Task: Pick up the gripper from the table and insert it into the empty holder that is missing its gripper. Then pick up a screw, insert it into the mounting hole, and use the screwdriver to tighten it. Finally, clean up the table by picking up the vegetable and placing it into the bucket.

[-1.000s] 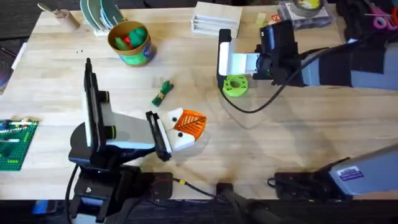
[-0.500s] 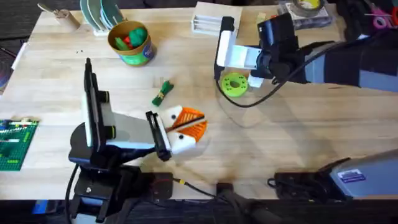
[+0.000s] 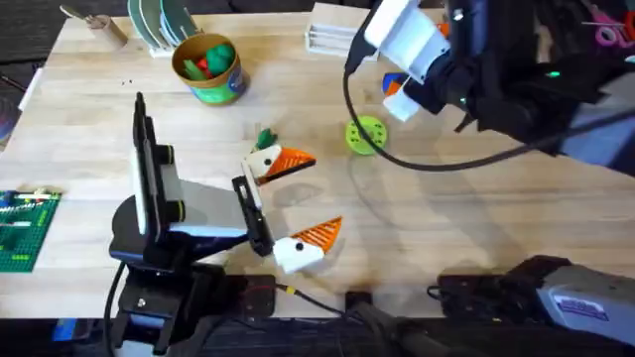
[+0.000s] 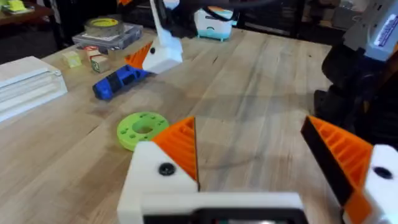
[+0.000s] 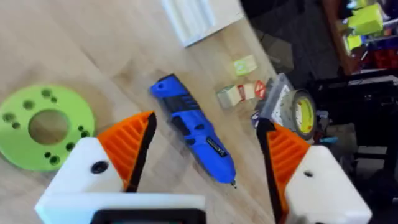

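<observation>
The screwdriver (image 5: 193,140) has a bright blue handle with dark markings, and the perforated disc (image 5: 43,126) beside it is lime green. Both tools' fingers are white with orange ribbed pads (image 4: 177,146). The bucket (image 3: 208,69) is yellow-rimmed, green-sided, on the pale wood-grain bench (image 3: 446,228).

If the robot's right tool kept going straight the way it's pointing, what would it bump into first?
Probably the bright-blue stubby screwdriver. In the right wrist view it lies on the wooden table directly ahead, between the open right tool's orange pads. The green round disc sits off to one side. Depth is hard to judge, so this is a best guess.
</observation>
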Robot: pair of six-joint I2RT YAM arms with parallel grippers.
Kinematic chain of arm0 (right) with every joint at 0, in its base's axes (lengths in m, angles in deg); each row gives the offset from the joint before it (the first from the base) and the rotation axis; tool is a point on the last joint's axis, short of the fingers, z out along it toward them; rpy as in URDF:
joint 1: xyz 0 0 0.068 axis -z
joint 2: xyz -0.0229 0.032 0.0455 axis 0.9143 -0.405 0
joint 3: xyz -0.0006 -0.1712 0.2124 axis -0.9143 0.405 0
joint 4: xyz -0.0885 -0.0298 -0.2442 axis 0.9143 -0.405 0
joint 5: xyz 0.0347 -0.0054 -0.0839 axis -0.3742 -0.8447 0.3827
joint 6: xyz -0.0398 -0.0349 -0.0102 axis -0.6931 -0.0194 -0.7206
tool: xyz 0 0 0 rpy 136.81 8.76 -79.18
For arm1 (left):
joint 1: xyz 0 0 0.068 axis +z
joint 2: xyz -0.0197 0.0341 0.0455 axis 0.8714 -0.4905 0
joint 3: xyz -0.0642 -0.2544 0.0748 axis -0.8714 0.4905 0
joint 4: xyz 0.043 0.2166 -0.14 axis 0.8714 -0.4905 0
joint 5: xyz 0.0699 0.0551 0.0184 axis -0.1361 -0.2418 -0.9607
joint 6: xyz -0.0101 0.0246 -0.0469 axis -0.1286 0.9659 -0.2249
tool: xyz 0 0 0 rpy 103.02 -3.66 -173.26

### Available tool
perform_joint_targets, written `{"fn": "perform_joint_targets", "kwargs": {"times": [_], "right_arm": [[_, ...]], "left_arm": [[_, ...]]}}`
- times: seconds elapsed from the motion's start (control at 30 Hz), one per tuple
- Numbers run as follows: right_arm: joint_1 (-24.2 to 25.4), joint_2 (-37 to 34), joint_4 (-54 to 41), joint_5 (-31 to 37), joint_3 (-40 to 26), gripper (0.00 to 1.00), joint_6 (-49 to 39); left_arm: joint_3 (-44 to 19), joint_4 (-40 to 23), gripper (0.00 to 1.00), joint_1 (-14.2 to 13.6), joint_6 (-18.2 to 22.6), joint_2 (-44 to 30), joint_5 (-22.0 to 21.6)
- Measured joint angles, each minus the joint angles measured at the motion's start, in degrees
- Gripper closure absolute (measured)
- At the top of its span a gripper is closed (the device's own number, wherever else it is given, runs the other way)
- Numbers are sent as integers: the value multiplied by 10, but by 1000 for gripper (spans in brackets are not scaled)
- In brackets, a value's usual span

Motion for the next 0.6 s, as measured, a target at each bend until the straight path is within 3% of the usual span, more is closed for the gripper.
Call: {"fn": "perform_joint_targets", "kwargs": {"times": [0.13, 0.2, 0.27, 0.43, 0.6], "right_arm": [[0, 54, 0, -9, 0, 9, 56], [0, 77, 0, -26, 0, 9, 89], [0, 96, 0, -49, 0, 9, 112], [0, 114, 16, -112, 0, 9, 141], [0, 114, 47, -147, 0, 9, 152]], "left_arm": [[1, 31, 8, 0, -2, 0, -27], [-2, 50, 8, 0, -21, 0, -59], [-14, 29, 8, 0, -44, 0, -102], [-123, -130, 8, 0, -72, 0, -232], [-300, -333, 8, 0, -76, -33, -383]]}}
